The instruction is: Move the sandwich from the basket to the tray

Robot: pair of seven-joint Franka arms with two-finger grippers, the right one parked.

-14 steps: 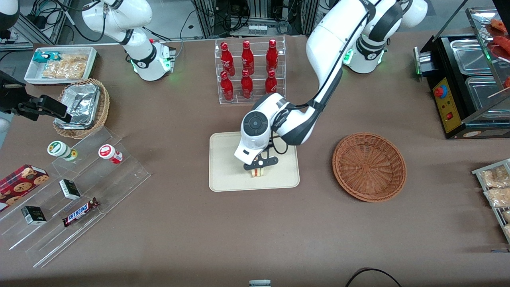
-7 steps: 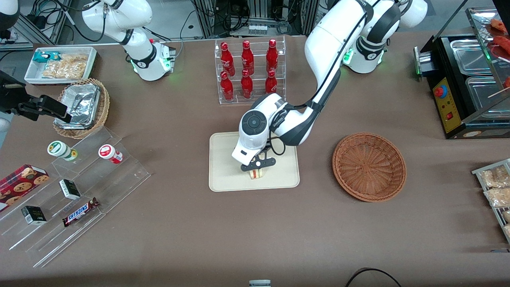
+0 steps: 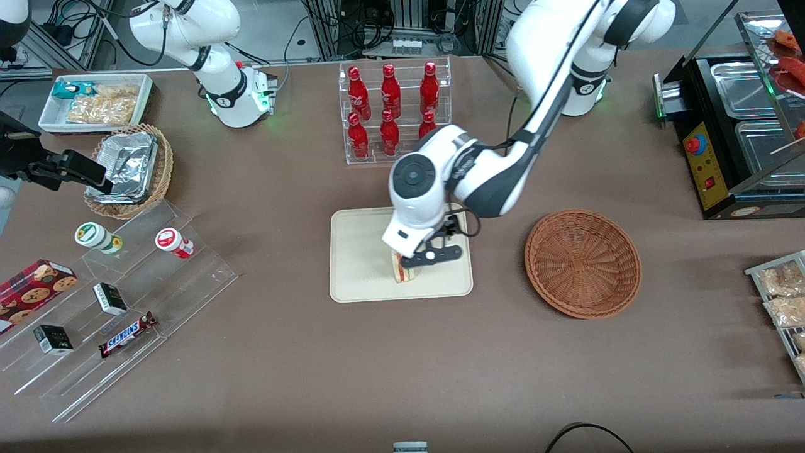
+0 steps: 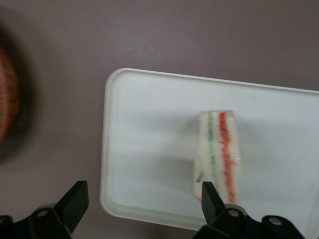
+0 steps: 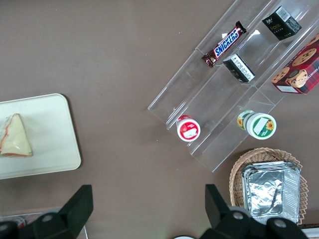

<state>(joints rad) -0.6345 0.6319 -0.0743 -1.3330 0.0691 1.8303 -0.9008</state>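
Note:
The sandwich (image 3: 402,272) stands on the cream tray (image 3: 358,251), in the middle of the tray. Its red and green filling stripes (image 4: 219,154) face the wrist camera, and nothing holds it. My left gripper (image 3: 424,259) hovers well above the tray (image 4: 149,149), beside the sandwich on the basket's side. It is open (image 4: 143,199), with one black fingertip (image 4: 209,195) next to the sandwich in the wrist view and nothing between the fingers. The reddish-brown basket (image 3: 583,263) lies empty toward the working arm's end. The right wrist view also shows the sandwich (image 5: 15,137) on the tray (image 5: 50,134).
A clear rack of red bottles (image 3: 393,113) stands farther from the front camera than the tray. A stepped acrylic shelf with snacks (image 3: 119,296), a tan basket with foil (image 3: 129,170) and a white bin (image 3: 97,104) lie toward the parked arm's end. A black food warmer (image 3: 742,126) stands at the working arm's end.
The gripper was down around the sandwich on the tray. It has since let go, risen and shifted slightly toward the basket; the sandwich stays on the tray.

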